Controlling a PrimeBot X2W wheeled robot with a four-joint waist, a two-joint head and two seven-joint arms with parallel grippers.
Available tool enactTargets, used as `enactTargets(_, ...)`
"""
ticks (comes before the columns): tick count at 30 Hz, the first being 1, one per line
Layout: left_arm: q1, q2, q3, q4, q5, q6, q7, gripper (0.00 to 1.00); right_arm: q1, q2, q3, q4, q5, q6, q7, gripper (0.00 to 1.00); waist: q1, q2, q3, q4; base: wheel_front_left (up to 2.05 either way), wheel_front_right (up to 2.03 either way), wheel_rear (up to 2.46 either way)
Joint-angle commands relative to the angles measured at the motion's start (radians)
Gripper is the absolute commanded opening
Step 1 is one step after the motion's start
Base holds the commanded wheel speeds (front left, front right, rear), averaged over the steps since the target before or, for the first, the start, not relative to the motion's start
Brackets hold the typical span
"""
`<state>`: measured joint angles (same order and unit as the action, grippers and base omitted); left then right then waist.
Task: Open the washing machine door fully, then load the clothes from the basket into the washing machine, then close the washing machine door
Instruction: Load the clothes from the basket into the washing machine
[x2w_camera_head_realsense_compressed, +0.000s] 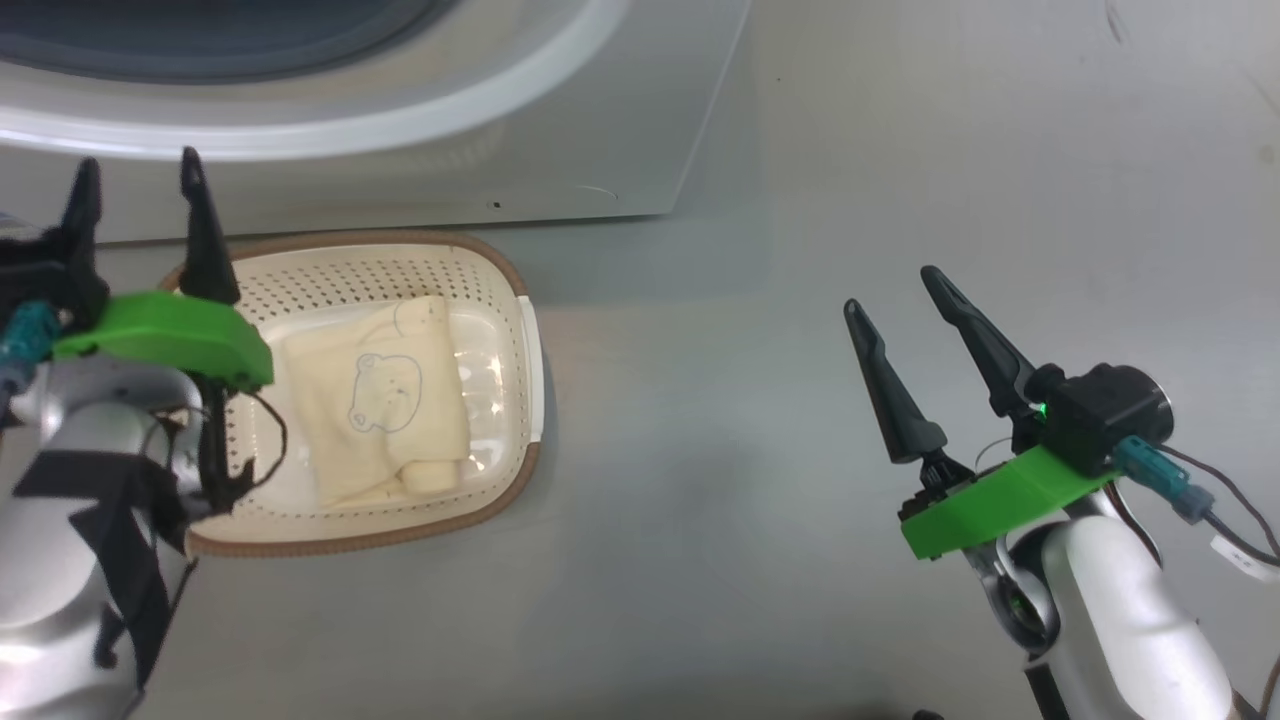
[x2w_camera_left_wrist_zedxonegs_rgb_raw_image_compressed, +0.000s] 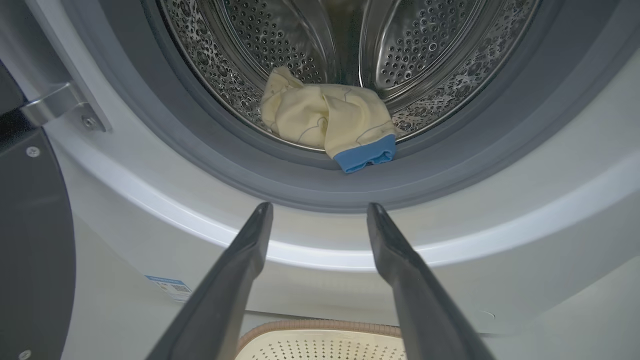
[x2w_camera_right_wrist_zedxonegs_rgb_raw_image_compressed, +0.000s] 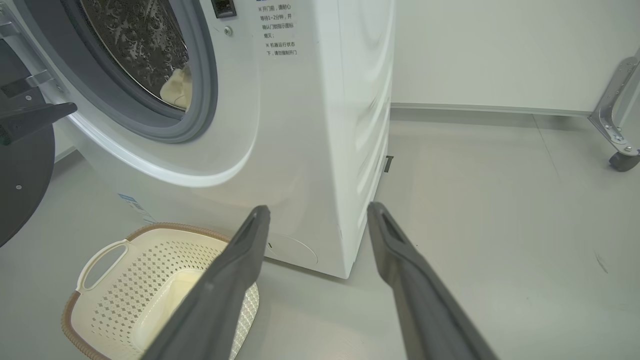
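The cream basket (x2w_camera_head_realsense_compressed: 500, 290) stands on the floor in front of the white washing machine (x2w_camera_head_realsense_compressed: 560, 150). One folded cream garment with a bear outline (x2w_camera_head_realsense_compressed: 385, 400) lies inside it. A second cream garment with a blue cuff (x2w_camera_left_wrist_zedxonegs_rgb_raw_image_compressed: 325, 117) rests at the front lip of the steel drum (x2w_camera_left_wrist_zedxonegs_rgb_raw_image_compressed: 425, 45), just inside the grey gasket (x2w_camera_left_wrist_zedxonegs_rgb_raw_image_compressed: 210, 150). The black door (x2w_camera_left_wrist_zedxonegs_rgb_raw_image_compressed: 30, 240) hangs swung open at the left on its metal hinge (x2w_camera_left_wrist_zedxonegs_rgb_raw_image_compressed: 57, 102). My left gripper (x2w_camera_head_realsense_compressed: 140, 190) is open and empty above the basket's left end, facing the drum mouth. My right gripper (x2w_camera_head_realsense_compressed: 895, 290) is open and empty over bare floor to the right.
Grey floor (x2w_camera_head_realsense_compressed: 900, 150) spreads to the right of the machine. A wheeled metal frame leg (x2w_camera_right_wrist_zedxonegs_rgb_raw_image_compressed: 617, 125) stands by the white wall at far right. The open door (x2w_camera_right_wrist_zedxonegs_rgb_raw_image_compressed: 22, 190) occupies the space left of the basket (x2w_camera_right_wrist_zedxonegs_rgb_raw_image_compressed: 150, 280).
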<state>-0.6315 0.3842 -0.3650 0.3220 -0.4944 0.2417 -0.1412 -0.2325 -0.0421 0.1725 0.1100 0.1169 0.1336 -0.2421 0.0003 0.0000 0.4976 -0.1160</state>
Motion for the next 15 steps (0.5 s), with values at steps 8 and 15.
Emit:
enactTargets(8, -0.24, 0.141, 0.041, 0.051, -0.02, -0.073, 0.179, 1.0, -0.063, -0.008, 0.046, -0.005, 0.064, -0.003, -0.019, 1.0, -0.0003, 0.0, 0.099, -0.103, 0.0, 0.0, 0.0)
enactTargets(15, -0.373, 0.209, 0.049, 0.106, -0.041, -0.13, 0.297, 1.0, -0.077, -0.008, 0.064, -0.02, 0.108, -0.003, -0.019, 1.0, -0.0003, 0.0, 0.14, -0.151, 0.0, 0.0, 0.0)
